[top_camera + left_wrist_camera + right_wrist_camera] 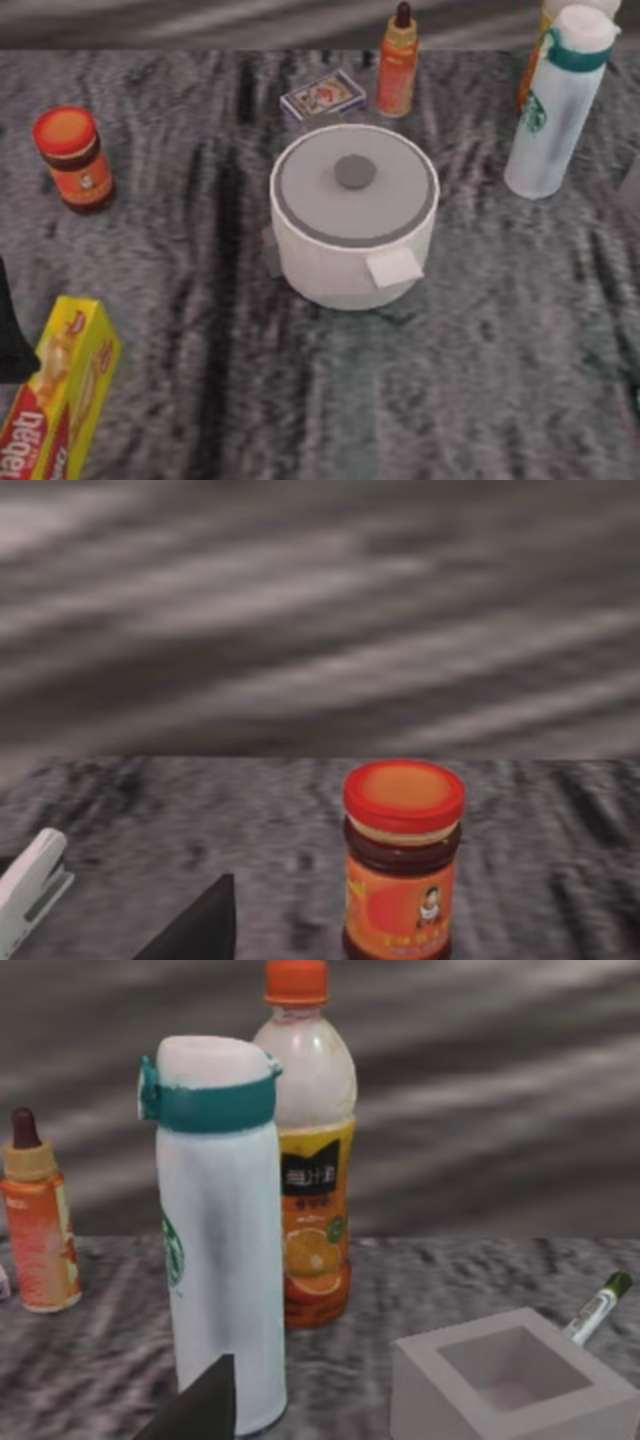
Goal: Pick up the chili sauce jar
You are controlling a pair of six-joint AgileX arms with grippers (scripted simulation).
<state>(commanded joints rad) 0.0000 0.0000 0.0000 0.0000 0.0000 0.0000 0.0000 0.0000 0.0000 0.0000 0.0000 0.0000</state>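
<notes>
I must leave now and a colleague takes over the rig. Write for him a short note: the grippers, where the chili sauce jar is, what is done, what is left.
Left gripper: only a dark fingertip shows in the left wrist view, facing the chili sauce jar from a distance; open or shut is not visible.
Right gripper: out of the top view, on the right side near the white flask; idle.
Jar: upright on the table at far left, lid on, untouched.
Done: nothing grasped.
Left: approach the jar with the left gripper, close, lift.

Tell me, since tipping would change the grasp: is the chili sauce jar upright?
Upright. The chili sauce jar stands on the table, red lid on top and label reading level, untouched by any gripper.
</notes>
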